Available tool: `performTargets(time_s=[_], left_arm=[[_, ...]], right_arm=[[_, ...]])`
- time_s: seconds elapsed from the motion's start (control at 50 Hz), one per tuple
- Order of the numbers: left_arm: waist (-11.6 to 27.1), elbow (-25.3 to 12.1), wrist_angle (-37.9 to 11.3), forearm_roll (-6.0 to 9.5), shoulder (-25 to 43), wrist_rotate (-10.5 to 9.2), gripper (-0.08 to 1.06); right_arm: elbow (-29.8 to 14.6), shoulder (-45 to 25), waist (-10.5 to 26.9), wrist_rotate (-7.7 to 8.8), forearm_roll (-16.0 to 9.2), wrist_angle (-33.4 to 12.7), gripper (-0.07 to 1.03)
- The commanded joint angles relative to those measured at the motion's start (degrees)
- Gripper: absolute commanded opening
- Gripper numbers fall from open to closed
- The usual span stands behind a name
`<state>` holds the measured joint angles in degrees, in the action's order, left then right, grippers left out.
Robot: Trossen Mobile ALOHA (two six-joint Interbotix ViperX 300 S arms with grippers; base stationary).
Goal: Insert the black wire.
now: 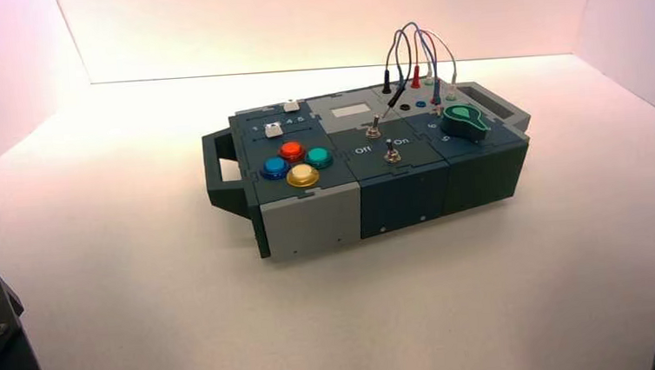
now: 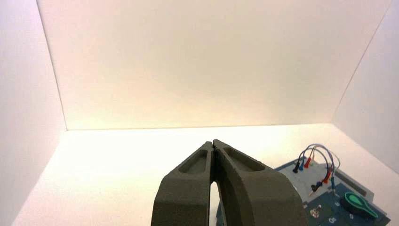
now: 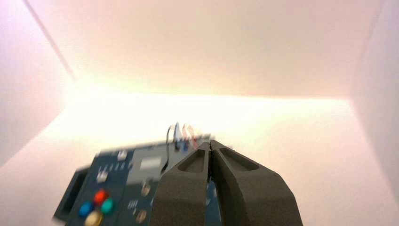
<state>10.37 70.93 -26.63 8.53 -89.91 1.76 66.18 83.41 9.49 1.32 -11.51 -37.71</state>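
The black wire (image 1: 409, 46) loops over the box (image 1: 402, 180) — one plug upright in the far row, the other tilted, seemingly out of any socket. Left end effector (image 2: 213, 141) and right end effector (image 3: 210, 142): nearer, fingers pressed together.

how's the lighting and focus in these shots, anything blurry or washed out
High view: box fairly crisp, soft faint shadow along its front, pale surface bright behind it; left wrist view: left gripper sharp enough, far surface washed out white; right wrist view: box, buttons and wires blurred, strong white glare where surface meets back wall, right gripper clearer than the box
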Motion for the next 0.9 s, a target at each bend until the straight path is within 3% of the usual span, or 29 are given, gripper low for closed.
performTargets(time_s=[0.02, 0.16, 0.3, 0.52, 0.9], left_arm=[[0.18, -1.67, 0.26, 0.00, 2.11, 0.18, -0.03], [0.18, -1.67, 0.18, 0.00, 2.11, 0.09, -0.03], [0.18, -1.67, 0.18, 0.00, 2.46, 0.18, -0.03], [0.18, -1.76, 0.18, 0.09, 5.10, 0.09, -0.03], [2.20, -2.55, -1.23, 0.35, 11.51, 0.18, -0.03]], right_arm=[[-2.99, -6.77, 4.48, -0.09, -1.05, -0.79, -0.03], [-4.66, -11.87, 11.60, -0.62, -3.87, -0.88, -0.02], [-5.10, -14.94, 16.08, -1.49, -5.89, 0.18, 0.03], [-4.75, -18.11, 16.96, -2.02, -10.81, 1.49, 0.04], [-4.57, -30.15, 17.05, -2.02, -11.34, 1.93, 0.10]])
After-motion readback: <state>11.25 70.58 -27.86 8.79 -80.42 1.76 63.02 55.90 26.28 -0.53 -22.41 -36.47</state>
